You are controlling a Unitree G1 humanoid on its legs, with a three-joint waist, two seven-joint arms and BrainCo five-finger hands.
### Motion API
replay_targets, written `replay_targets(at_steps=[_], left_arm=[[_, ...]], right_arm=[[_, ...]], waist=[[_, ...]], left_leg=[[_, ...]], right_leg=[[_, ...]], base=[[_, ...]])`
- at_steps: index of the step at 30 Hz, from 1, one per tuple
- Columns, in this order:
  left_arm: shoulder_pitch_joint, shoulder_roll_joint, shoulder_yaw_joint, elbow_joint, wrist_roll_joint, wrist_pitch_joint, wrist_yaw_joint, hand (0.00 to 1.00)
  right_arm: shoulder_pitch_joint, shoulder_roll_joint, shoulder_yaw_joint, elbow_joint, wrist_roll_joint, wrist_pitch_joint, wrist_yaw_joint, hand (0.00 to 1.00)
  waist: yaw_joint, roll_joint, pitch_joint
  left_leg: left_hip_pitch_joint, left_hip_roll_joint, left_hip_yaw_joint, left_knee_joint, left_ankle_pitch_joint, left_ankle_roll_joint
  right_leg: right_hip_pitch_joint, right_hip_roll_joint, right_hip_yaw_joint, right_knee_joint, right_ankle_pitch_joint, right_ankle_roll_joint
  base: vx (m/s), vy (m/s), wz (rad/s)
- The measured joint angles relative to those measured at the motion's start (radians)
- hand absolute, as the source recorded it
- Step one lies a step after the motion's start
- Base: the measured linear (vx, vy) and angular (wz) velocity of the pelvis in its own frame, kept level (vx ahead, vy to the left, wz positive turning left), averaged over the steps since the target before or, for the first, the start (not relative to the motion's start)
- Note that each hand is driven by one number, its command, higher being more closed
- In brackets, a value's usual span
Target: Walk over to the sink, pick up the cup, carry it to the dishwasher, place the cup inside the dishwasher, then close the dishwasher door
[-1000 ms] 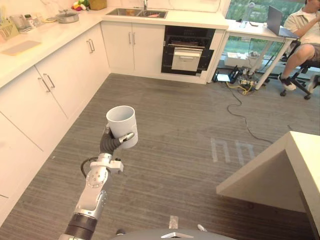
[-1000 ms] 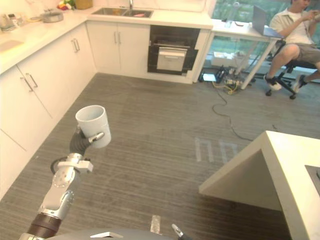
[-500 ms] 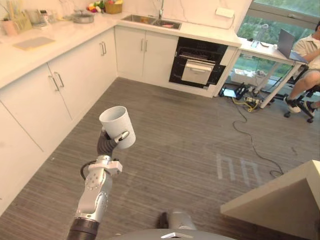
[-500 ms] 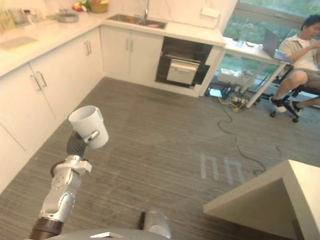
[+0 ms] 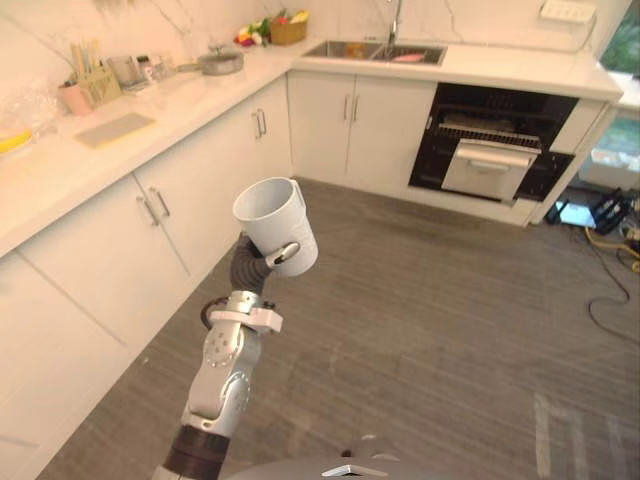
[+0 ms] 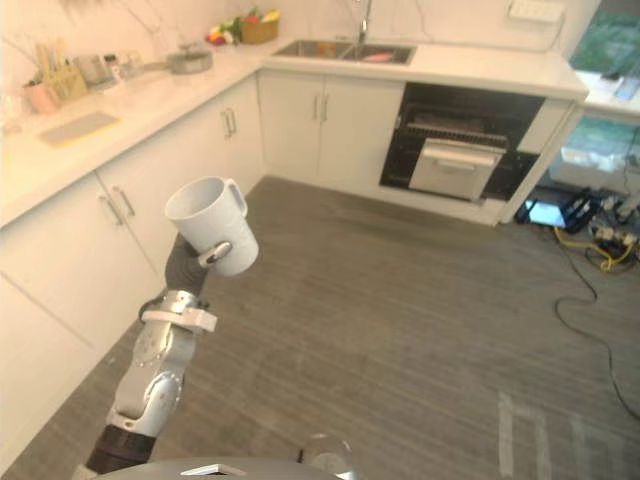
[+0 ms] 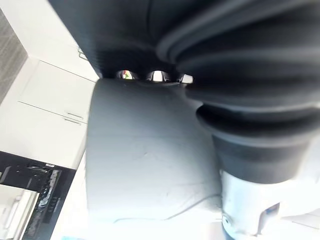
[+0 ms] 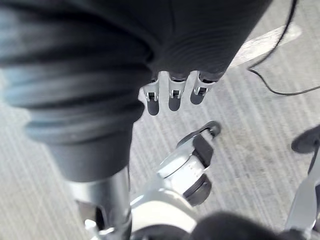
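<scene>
- The left hand (image 5: 283, 254) is raised in front of the robot with its fingers and thumb curled round the cup (image 5: 272, 215). The thumb crosses the near wall low down, and the left wrist view shows fingers (image 7: 157, 76) hooked over the cup's far side.
- The cup is therefore in this hand, clear of the floor and touching nothing else. Its mouth faces up and its long axis is close to vertical, with the rim leaning slightly to the robot's left. The handle (image 6: 238, 192) sits on the far side, away from the palm.
- The right hand (image 8: 172, 94) hangs low over the floor, fingers loose and holding nothing, so I judge it idle for this step.
- The white cabinets (image 5: 150, 215) are just beside the left arm, on the robot's left.
- The dishwasher (image 5: 495, 140) lies ahead and to the right of the cup, well apart from it across bare grey floor (image 5: 450, 300). Its dark cavity is open and a pale panel (image 5: 487, 168) stands out across its lower front.
- The sink (image 5: 375, 49) is set in the counter just left of the dishwasher.
- My judgement is that the coming move is a walk forward and rightward, keeping the cup upright until the cavity is within the left arm's reach.
</scene>
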Motion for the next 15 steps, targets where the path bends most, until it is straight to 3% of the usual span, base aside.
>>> replay_targets(at_steps=[2, 3, 4, 5, 6, 7, 8, 9, 11, 13, 15], left_arm=[[0.038, 0.031, 0.02, 0.001, -0.017, -0.005, -0.01, 1.0], [0.044, 0.044, 0.021, 0.001, -0.017, -0.01, -0.011, 1.0], [0.046, 0.053, 0.018, 0.001, -0.018, -0.013, -0.016, 1.0], [0.05, 0.05, 0.018, 0.0, -0.02, -0.017, -0.033, 1.0], [0.059, 0.043, 0.021, -0.001, -0.027, -0.02, -0.036, 1.0], [0.082, 0.046, 0.031, 0.003, -0.04, -0.023, -0.037, 1.0], [0.095, 0.049, 0.043, 0.01, -0.045, -0.022, -0.037, 1.0], [0.083, 0.073, 0.074, 0.054, -0.059, -0.014, -0.052, 1.0], [0.074, 0.071, 0.092, 0.06, -0.064, -0.016, -0.08, 1.0], [0.074, 0.073, 0.096, 0.058, -0.063, -0.018, -0.099, 1.0], [0.069, 0.091, 0.098, 0.058, -0.062, -0.018, -0.118, 1.0]], right_arm=[[-0.006, -0.009, 0.037, 0.0, -0.042, 0.0, -0.044, 0.0], [-0.029, -0.011, 0.037, -0.001, -0.06, -0.001, -0.089, 0.0], [-0.067, -0.034, 0.053, -0.005, -0.116, 0.003, -0.168, 0.0], [-0.069, -0.072, 0.092, -0.008, -0.148, 0.008, -0.203, 0.0], [-0.08, -0.078, 0.082, -0.01, -0.146, 0.008, -0.235, 0.0], [-0.127, -0.099, 0.059, -0.012, -0.142, 0.007, -0.29, 0.0], [-0.165, -0.099, 0.047, -0.01, -0.138, 0.006, -0.304, 0.0], [-0.242, -0.073, 0.034, 0.01, -0.128, 0.011, -0.311, 0.0], [-0.3, -0.069, 0.009, 0.031, -0.124, 0.053, -0.302, 0.0], [-0.303, -0.069, -0.037, 0.044, -0.103, 0.096, -0.287, 0.0], [-0.296, -0.068, -0.137, 0.101, -0.09, 0.142, -0.281, 0.0]], waist=[[0.045, -0.041, -0.002], [0.047, -0.05, -0.008], [0.042, -0.057, -0.01], [0.048, -0.045, -0.009], [0.055, -0.025, -0.014], [0.068, 0.002, -0.014], [0.07, 0.007, -0.016], [0.043, -0.01, -0.012], [0.048, -0.006, -0.012], [0.058, -0.01, -0.018], [0.057, -0.022, -0.03]], left_leg=[[-0.126, -0.007, 0.087, -0.207, -0.069, 0.008], [-0.144, -0.019, 0.107, -0.31, -0.07, 0.008], [-0.166, -0.06, 0.119, -0.564, -0.046, 0.0], [-0.168, -0.107, 0.102, -0.863, 0.037, -0.013], [-0.161, -0.123, 0.078, -1.006, 0.088, -0.025], [-0.148, -0.132, 0.034, -1.09, 0.25, -0.053], [-0.14, -0.138, 0.03, -1.066, 0.325, -0.032], [-0.164, -0.156, 0.04, -0.948, 0.226, -0.006], [-0.176, -0.158, 0.043, -0.826, 0.126, 0.011], [-0.138, -0.178, 0.062, -0.783, 0.055, 0.029], [-0.047, -0.223, 0.112, -0.836, 0.01, 0.05]], right_leg=[[0.111, -0.008, 0.077, -0.117, 0.012, 0.023], [0.135, -0.015, 0.099, -0.151, 0.026, 0.043], [0.177, -0.033, 0.128, -0.207, 0.036, 0.064], [0.217, -0.051, 0.159, -0.233, 0.034, 0.076], [0.23, -0.055, 0.184, -0.239, 0.027, 0.087], [0.256, -0.05, 0.259, -0.257, 0.005, 0.119], [0.269, -0.061, 0.298, -0.273, 0.001, 0.121], [0.294, -0.083, 0.359, -0.284, 0.038, 0.09], [0.313, -0.098, 0.383, -0.251, 0.101, 0.088], [0.308, -0.119, 0.388, -0.153, 0.158, 0.102], [0.223, -0.168, 0.361, 0.058, 0.291, 0.154]], base=[[0.55, 0.045, -1.15], [0.4, 0.096, -1.16], [0.07, 0.135, -0.91], [-0.07, 0.159, -0.89], [0.0, 0.241, -1.13], [0.22, 0.338, -1.19], [0.45, 0.409, -1.06], [0.47, 0.365, -0.44], [0.45, 0.269, -0.07], [0.4, 0.211, -0.03], [0.37, 0.145, -0.26]])
